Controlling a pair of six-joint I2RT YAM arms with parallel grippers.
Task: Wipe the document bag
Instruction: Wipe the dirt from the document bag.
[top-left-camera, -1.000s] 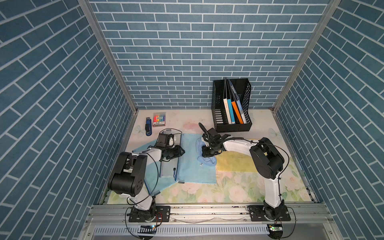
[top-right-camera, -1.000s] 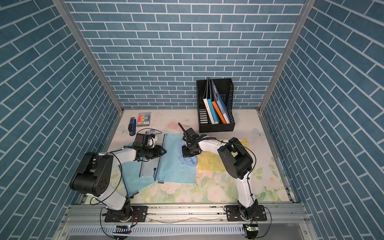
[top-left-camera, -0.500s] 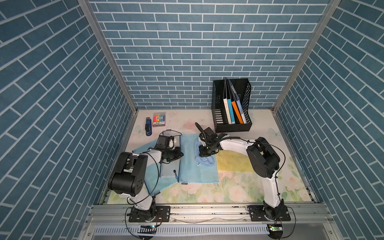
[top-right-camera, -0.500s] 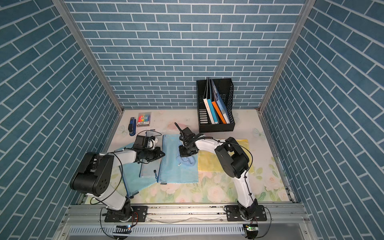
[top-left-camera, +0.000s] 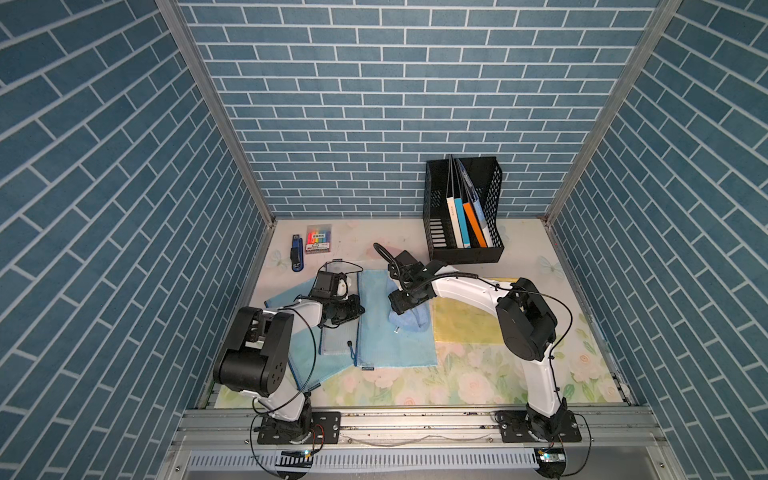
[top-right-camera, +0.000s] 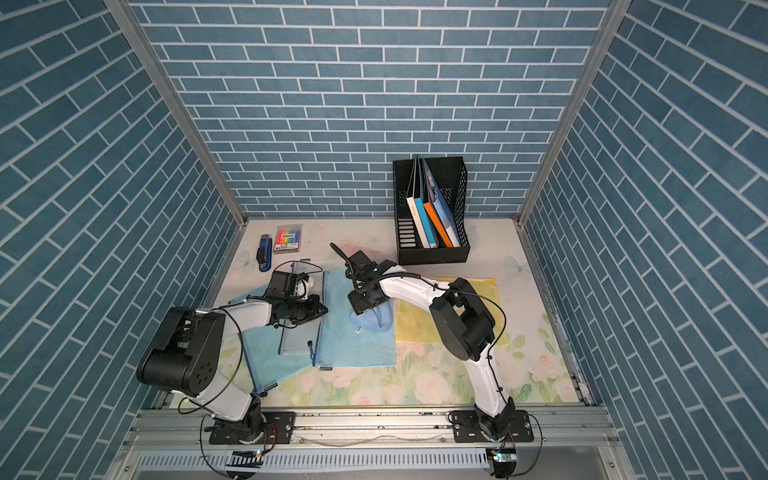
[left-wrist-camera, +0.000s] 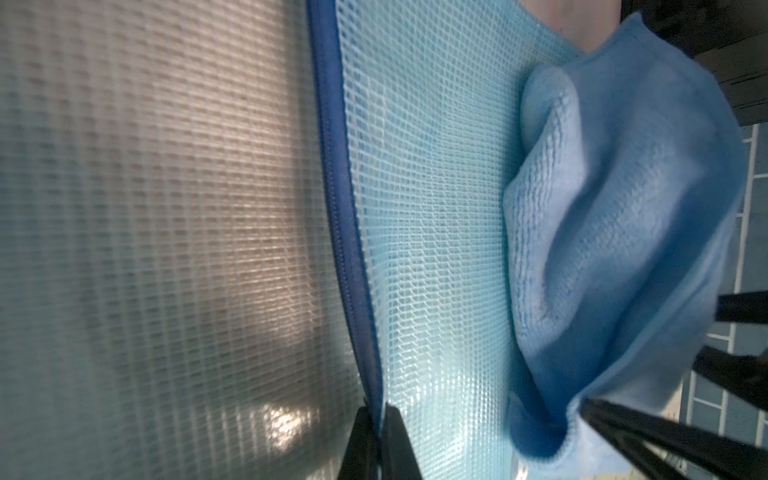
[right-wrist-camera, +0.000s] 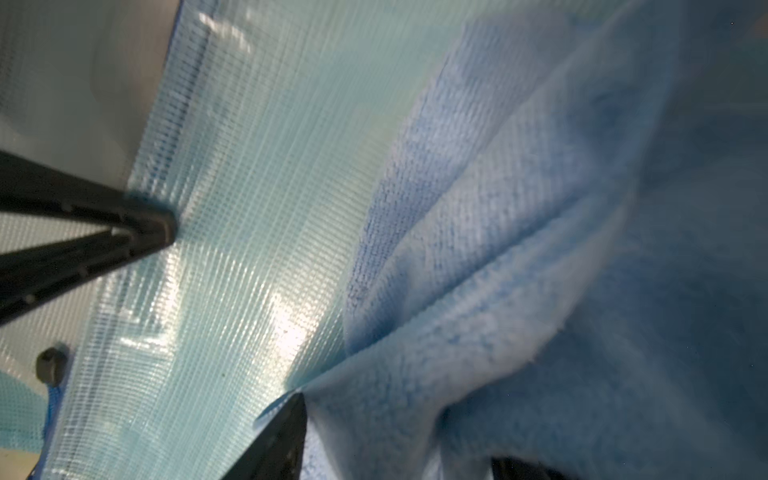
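Document bag: blue mesh, flat mid-table; zip edge faces 9 o'clock, beside a clear pouch.
Left gripper: clenched on the blue zip edge, at 9 o'clock of the cloth.
Cloth: bunched on the bag's far half.
Right gripper: fingers spread, the cloth's folds lying loose between them.
Step, my read: grasp a full fold, press flat, stroke 12 to 6 with the zip pinched so the mesh doesn't ruck.
File rack: 1 o'clock, well apart.
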